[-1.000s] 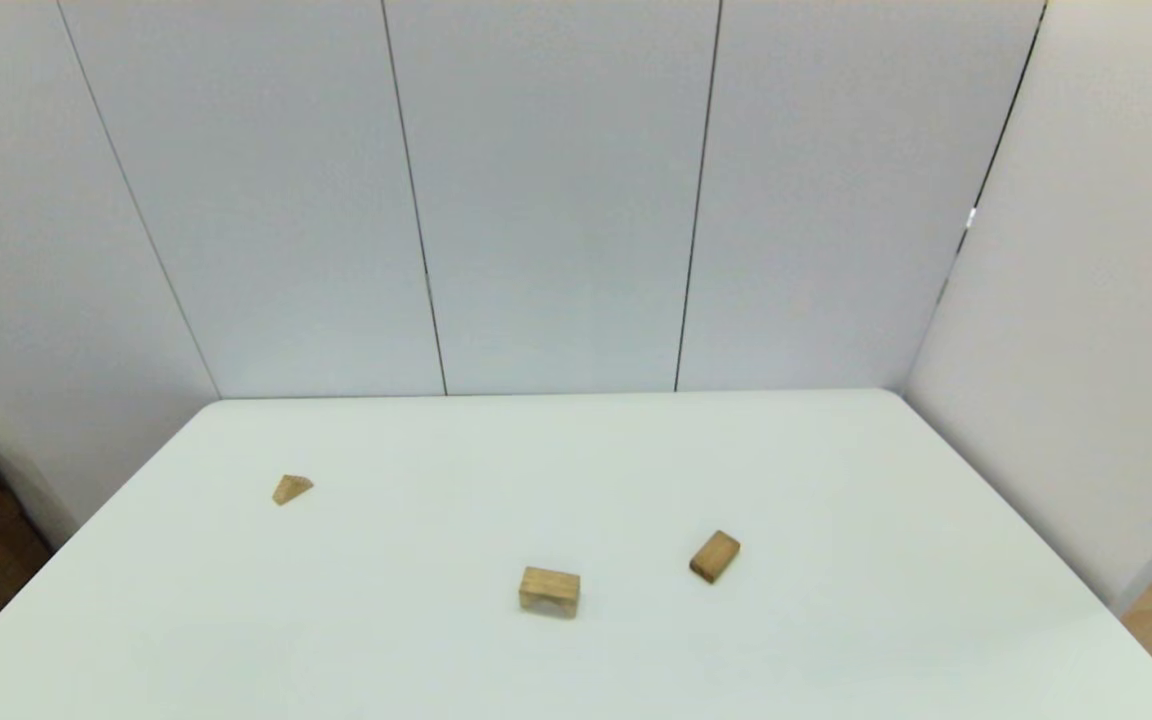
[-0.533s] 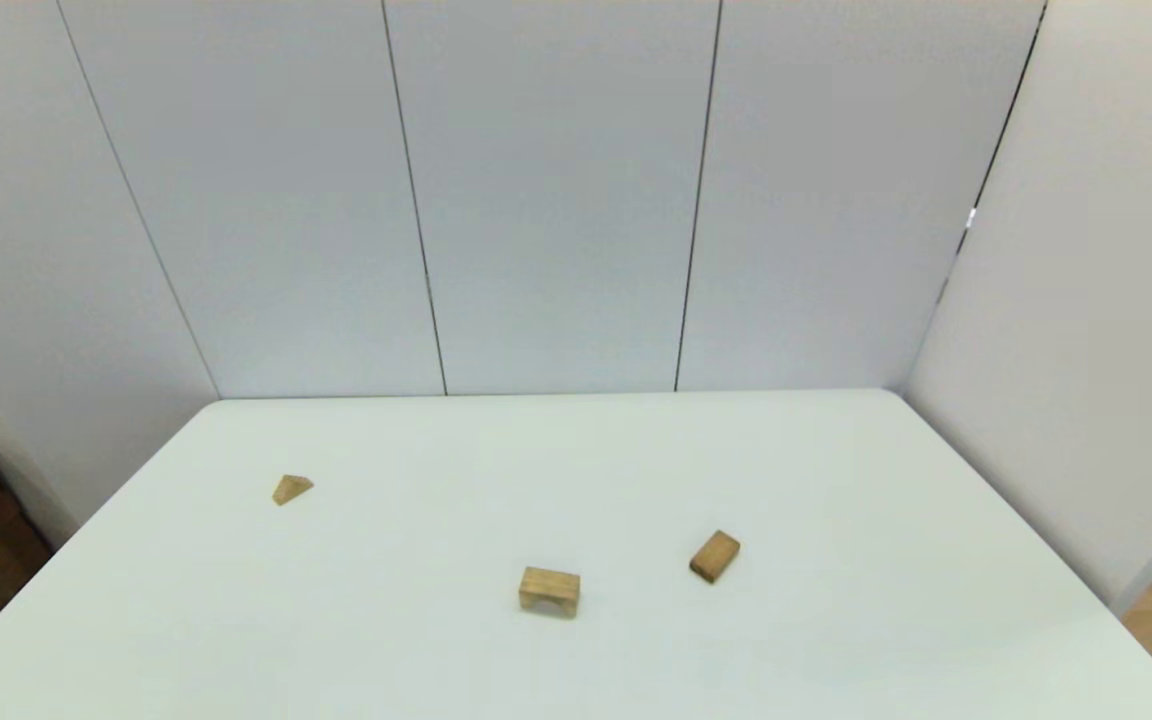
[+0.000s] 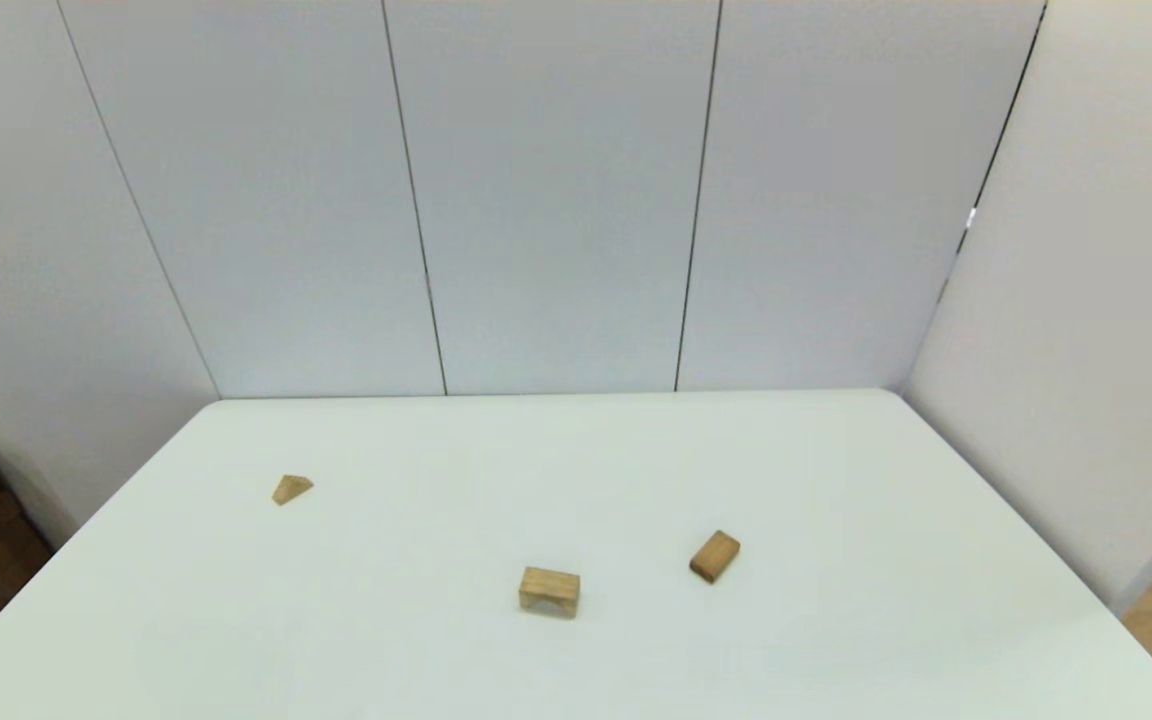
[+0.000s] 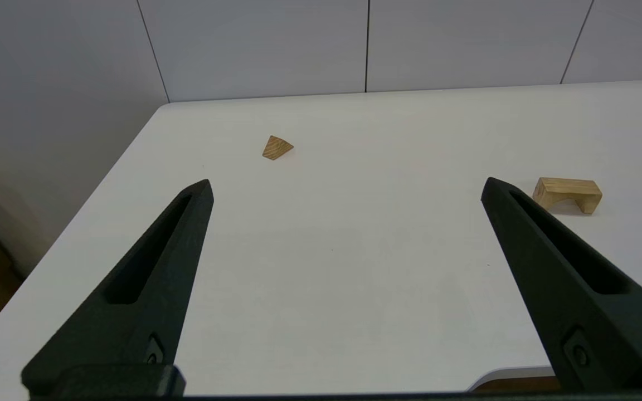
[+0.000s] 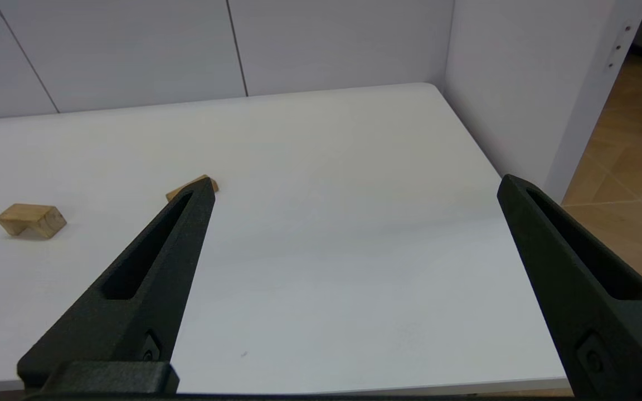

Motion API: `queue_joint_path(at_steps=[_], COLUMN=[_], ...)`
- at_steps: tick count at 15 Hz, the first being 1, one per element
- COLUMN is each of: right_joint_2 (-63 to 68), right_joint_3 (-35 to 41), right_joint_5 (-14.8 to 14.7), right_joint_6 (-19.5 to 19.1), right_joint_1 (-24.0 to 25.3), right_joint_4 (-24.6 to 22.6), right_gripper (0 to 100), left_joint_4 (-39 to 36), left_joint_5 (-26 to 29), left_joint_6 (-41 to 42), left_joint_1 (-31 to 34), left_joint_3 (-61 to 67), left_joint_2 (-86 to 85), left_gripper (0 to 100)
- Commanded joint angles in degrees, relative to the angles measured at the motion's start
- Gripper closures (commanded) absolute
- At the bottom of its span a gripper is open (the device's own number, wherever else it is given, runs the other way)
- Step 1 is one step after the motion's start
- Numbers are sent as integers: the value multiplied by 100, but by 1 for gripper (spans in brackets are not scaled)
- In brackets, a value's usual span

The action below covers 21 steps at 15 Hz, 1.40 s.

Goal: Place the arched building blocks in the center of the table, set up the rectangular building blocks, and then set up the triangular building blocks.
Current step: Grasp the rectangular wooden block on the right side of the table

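Arched building blocks — one light-wood bridge on two short legs, near the counter centre. Rectangular building blocks — flat tan slab, well apart rightward. Triangular building blocks — grained wedge, far left. Left gripper and right gripper: jaws spread wide, empty, over the near edge.
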<state>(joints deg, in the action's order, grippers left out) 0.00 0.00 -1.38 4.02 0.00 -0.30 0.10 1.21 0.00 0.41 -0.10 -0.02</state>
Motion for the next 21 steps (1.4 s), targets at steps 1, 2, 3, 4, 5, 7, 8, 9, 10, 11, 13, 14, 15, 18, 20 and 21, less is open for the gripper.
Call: queue_joint_path(at_steps=[1,2,3,4,5,7,8,9,10,11,13,14,15,18,20,21], right_joint_2=[0,0,0,0,18,475,721,993,1257,1494,1758,1802,1898,2391,3208,3630], right_joint_3=[0,9,0,0,-18,-18,-18,-26,-35,-44,-149,-299,-413,-861,-1389,-1626], right_joint_5=[-12,-3,-3,-3,6,6,-3,-3,15,32,41,41,41,59,199,331], right_joint_6=[2,2,2,-7,-60,-60,-33,-42,-77,-112,-165,-51,11,28,20,2], right_joint_1=[0,0,0,0,0,0,0,-18,-26,-26,18,53,70,79,70,62], right_joint_4=[-5,-5,-5,-5,66,74,83,92,101,154,259,268,285,488,637,646], right_gripper=[0,0,0,0,0,0,0,0,0,0,0,0,0,0,0,0], left_joint_4=[-1,-1,-1,-1,-1,-1,-1,-1,-1,-1,-1,-1,-1,-1,-1,-1], left_joint_5=[2,2,2,2,2,2,2,2,2,2,2,2,2,2,2,2], left_joint_6=[0,0,0,0,0,0,0,0,0,0,0,0,0,0,0,0], left_joint_1=[2,2,2,2,2,2,2,2,2,2,2,2,2,2,2,2], left_joint_3=[1,1,1,1,1,1,1,1,1,1,1,1,1,1,1,1], left_joint_2=[2,11,11,11,2,2,2,11,11,2,2,2,11,2,2,2], left_gripper=[0,0,0,0,0,0,0,0,0,0,0,0,0,0,0,0])
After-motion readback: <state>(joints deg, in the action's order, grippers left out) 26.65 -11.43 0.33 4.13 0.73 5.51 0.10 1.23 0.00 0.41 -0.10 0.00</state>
